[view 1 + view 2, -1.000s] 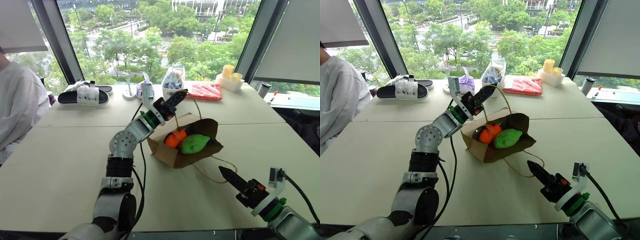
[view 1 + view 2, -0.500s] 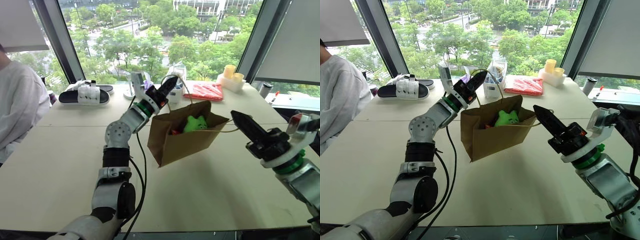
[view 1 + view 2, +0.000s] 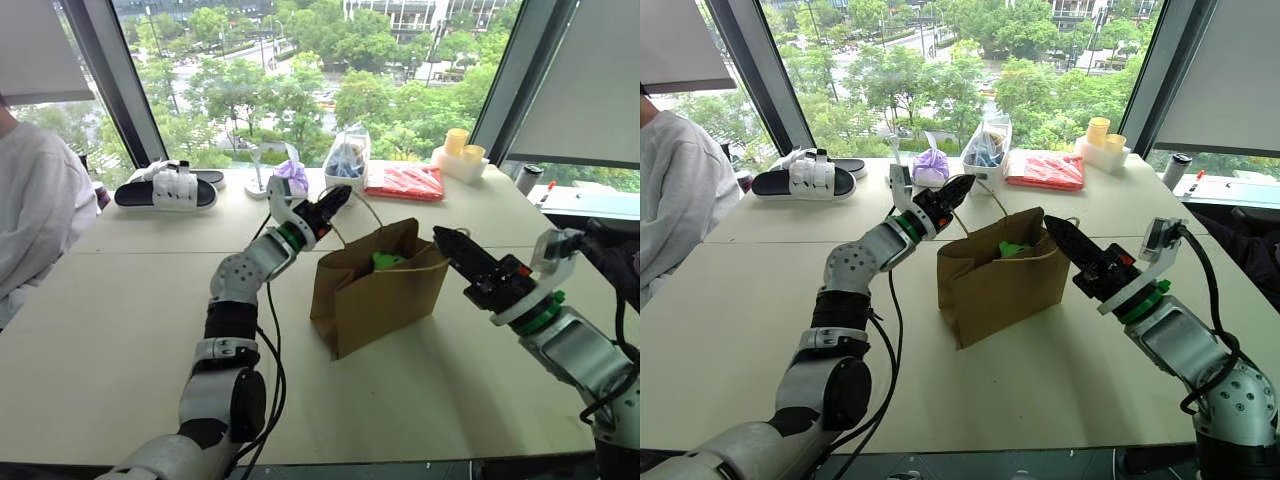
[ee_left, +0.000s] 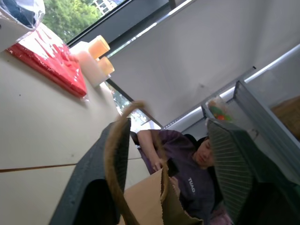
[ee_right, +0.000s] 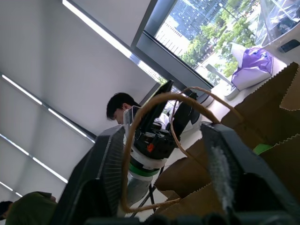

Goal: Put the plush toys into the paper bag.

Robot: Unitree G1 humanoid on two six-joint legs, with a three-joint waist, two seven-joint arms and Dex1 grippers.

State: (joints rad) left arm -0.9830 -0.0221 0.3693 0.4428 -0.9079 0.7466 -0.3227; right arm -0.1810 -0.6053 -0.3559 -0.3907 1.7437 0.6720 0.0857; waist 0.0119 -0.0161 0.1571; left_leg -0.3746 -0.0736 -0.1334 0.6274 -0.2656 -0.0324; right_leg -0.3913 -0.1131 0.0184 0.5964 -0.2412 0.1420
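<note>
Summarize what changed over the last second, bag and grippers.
The paper bag went from lying on its side to standing upright, with the green toy peeking over its rim. The right gripper rose from low over the table to the bag's right handle. Both it and the left gripper have opened, handle loops loose between their fingers. Table clutter unchanged.

Head pair overlooks table (image 3: 120,330); wrists (perhaps) upward.

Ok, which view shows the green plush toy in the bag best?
The left eye view: the green plush toy peeks over the paper bag rim. The right eye view shows a similar sliver; the right wrist view catches just a green patch between bag edges.
</note>
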